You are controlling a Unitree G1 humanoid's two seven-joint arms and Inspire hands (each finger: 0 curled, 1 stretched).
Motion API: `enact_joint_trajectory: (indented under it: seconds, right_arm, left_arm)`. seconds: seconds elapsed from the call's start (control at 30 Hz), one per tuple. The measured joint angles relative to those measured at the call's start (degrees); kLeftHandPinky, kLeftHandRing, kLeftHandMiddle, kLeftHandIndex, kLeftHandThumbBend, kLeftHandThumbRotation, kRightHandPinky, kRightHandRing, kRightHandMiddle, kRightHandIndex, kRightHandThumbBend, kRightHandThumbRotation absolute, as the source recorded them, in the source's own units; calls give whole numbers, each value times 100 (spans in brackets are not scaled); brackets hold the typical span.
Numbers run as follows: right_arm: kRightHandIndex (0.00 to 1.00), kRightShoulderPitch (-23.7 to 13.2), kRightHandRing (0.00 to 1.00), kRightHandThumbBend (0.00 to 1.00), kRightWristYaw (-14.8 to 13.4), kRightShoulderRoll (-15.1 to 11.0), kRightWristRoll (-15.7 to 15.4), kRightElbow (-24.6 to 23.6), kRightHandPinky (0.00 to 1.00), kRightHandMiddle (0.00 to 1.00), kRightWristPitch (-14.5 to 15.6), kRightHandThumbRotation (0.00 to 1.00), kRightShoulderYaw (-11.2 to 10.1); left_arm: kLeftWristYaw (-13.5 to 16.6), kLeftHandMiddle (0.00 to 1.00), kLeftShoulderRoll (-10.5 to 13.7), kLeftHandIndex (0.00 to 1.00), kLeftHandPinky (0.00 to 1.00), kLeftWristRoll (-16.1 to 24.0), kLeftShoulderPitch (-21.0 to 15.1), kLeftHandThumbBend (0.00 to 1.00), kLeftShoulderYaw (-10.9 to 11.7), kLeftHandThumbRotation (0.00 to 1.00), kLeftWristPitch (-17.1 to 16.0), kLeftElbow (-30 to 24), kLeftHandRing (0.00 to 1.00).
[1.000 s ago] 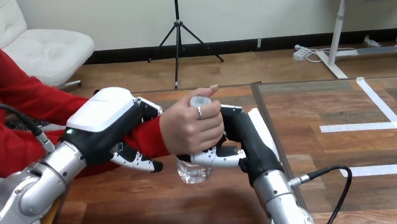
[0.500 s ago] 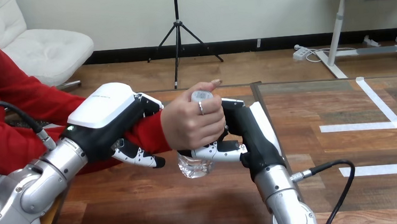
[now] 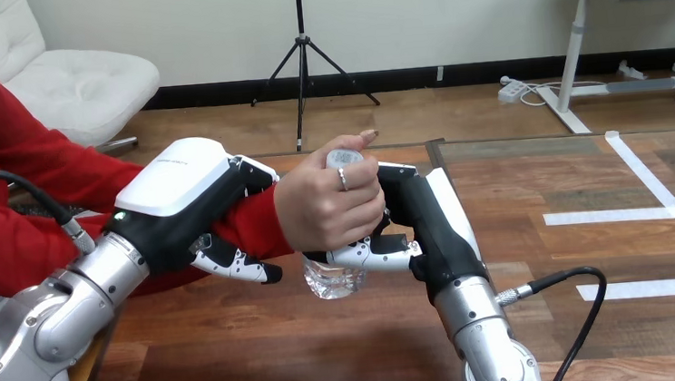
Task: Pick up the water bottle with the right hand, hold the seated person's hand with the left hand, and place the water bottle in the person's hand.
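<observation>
You are close to the end of this job, by the look of it; your right hand [image 3: 414,225] is closed on the water bottle [image 3: 330,280], its fingers [image 3: 371,254] curled round the lower body, so the pick-up is done; your left hand [image 3: 184,198] is clasped round the person's wrist, white shell on top and fingers wrapped under the red sleeve [image 3: 248,227], so the holding step is done too; the person's hand [image 3: 326,211] is wrapped round the bottle's upper body, just above your right fingers and touching them, which means both you and the person have it at once; what I judge is left is for your right hand to let go and draw back, since the handover is not finished until the bottle rests in the person's grip alone; the bottle itself stands upright between the two of you, near the middle of the table [image 3: 265,360] and seemingly held a little above it; it is clear plastic with a ribbed, see-through base showing below the fingers and a pale cap [image 3: 342,158] poking out above the person's hand; whether there is water in it I cannot tell.
</observation>
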Motion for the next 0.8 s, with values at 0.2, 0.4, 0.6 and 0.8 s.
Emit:
enact_joint_trajectory:
  seconds: [0.2, 0.4, 0.6, 0.8]
  right_arm:
    - [47, 1, 39, 82, 4, -4, 2, 0, 34, 46, 1, 0, -1]
    - [49, 1, 42, 84, 4, -7, 2, 0, 36, 49, 2, 0, -2]
    - [60, 1, 56, 88, 4, -18, -105, -88, 47, 61, 160, 0, 15]
    - [77, -2, 77, 94, 68, -60, -288, -271, 68, 78, 409, 11, 48]
  left_arm:
    - [2, 41, -5, 42, 28, -10, 0, 77, 0, 0, -36, 28, 34]
    - [46, 43, -11, 44, 30, -18, -1, 78, 2, 1, -90, 71, 37]
    - [99, 50, -28, 51, 38, -17, 0, 80, 2, 10, -98, 79, 44]
    - [116, 60, -55, 63, 49, -16, 0, 84, 2, 21, -96, 78, 55]
